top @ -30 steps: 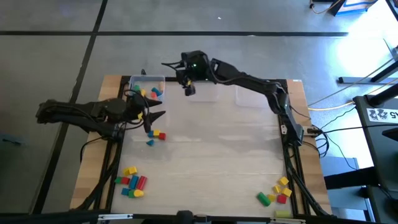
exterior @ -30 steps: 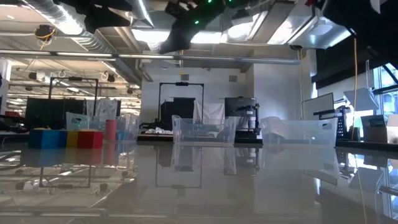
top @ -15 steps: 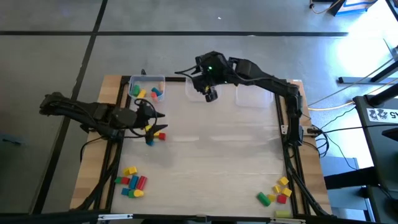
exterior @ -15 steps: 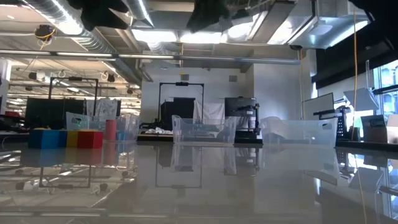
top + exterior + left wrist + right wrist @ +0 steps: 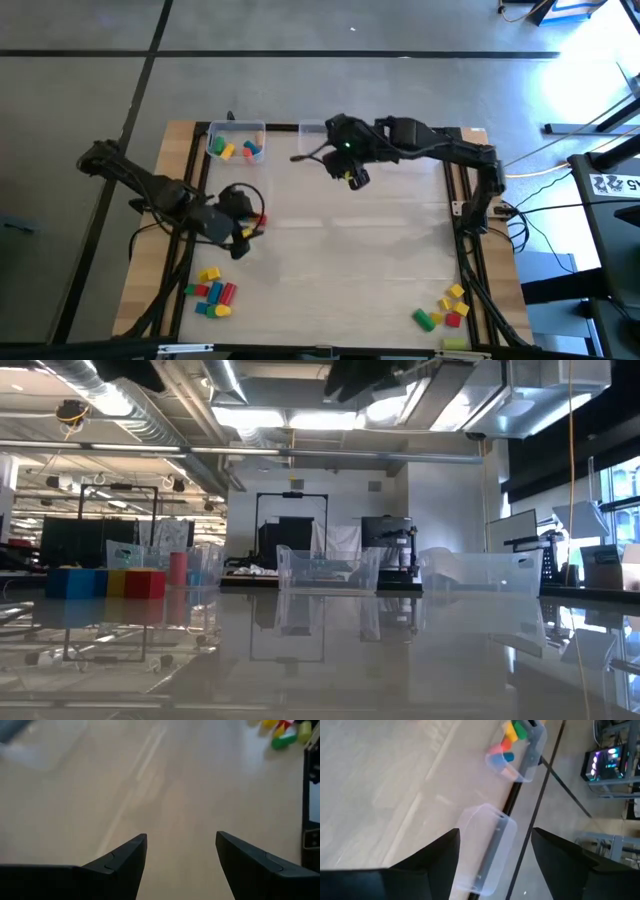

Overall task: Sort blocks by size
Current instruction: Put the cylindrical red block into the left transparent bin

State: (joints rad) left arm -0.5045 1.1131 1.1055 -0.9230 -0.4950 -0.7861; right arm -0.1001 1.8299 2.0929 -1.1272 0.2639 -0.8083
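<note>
Tabletop [image 5: 340, 270], blocks [image 5: 214, 288] near open left claw [image 5: 240, 240]

Both arms [image 5: 150, 185] are matte black, built of slim jointed links with black cables looping alongside, a small green light glowing on the right arm [image 5: 430, 145], and each pincer [image 5: 181, 857] ends in two flat, tapering dark fingers.

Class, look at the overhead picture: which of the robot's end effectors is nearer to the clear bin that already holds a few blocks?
The left end effector is nearer, just in front of the bin. The right end effector is farther off, toward the table's middle.
</note>
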